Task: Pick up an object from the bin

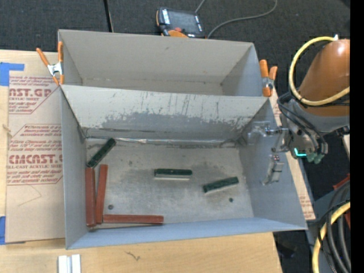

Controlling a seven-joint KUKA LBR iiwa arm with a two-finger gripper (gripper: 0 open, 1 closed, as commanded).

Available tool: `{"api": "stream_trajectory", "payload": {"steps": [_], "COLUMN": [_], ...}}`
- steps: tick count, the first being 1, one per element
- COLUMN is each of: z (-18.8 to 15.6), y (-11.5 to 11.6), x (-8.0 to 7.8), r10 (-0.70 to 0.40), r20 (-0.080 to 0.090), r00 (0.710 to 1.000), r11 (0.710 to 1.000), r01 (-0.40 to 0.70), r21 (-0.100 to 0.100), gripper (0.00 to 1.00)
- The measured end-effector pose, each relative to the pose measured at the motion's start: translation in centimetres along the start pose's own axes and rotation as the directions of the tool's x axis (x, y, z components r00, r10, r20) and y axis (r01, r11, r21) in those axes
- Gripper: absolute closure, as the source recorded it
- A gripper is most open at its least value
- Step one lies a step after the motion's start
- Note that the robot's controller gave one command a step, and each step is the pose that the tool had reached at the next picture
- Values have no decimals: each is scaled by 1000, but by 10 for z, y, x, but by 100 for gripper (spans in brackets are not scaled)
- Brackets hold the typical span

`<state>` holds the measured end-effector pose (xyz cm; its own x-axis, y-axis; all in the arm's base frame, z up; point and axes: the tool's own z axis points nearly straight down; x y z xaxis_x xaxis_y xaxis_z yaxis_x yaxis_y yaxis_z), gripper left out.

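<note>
My gripper (275, 165) hangs over the bin's right wall, above the sloping side and off the floor. Nearest to it, a short dark green bar (220, 184) lies slightly tilted on the floor at the right of centre. A second dark green bar (173, 174) lies level in the middle of the floor. Nothing shows in the gripper.
A third dark green bar (100, 152) leans in the far left corner. Two red-brown bars (90, 195) (101, 191) lie side by side along the left wall, and a third (132, 219) lies along the front wall. The arm with its orange cover and cables stands outside the bin's right side.
</note>
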<state>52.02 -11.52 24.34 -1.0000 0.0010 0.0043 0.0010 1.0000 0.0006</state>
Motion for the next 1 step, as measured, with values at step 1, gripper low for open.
{"api": "stream_trajectory", "payload": {"steps": [1], "z": [165], "y": [42], "x": [19], "r10": [110], "r20": [-4], "r00": [994], "r11": [994], "r01": [-110], "r21": [-2], "gripper": [0]}}
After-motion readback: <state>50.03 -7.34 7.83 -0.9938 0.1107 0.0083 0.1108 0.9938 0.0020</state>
